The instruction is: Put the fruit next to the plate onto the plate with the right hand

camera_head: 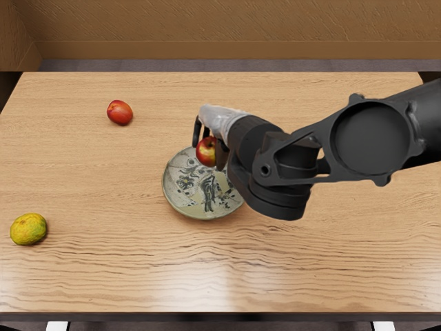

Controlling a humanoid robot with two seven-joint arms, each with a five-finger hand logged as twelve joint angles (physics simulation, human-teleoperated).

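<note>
Wooden surface [289,276], pale grain running left to right, fills nearly the whole view; a brown wall runs behind its far edge.

My right arm [372,138] comes in from the right edge, dark grey. A big round joint housing sits on the right, and the forearm reaches left toward the centre.

Plate [186,196]: round and greenish, with dark brush-like markings. It lies flat just left of centre on the surface. My wrist hides its right rim.

My right robot hand [219,124] is at the plate's far edge, its pale back turned up. The dark fingers [196,131] are curled down and closed around the red apple [205,150], one on its left side and another on its right. Grip looks firm.

The red apple sits over the plate's far rim, inside the plate's outline. Cannot tell whether it touches the plate or hangs just above it.

Second red fruit [119,112]: far left on the surface, well apart from the plate, lying free.

Yellow-green citrus [28,229]: near left, close to the surface's left edge, also lying free.
</note>
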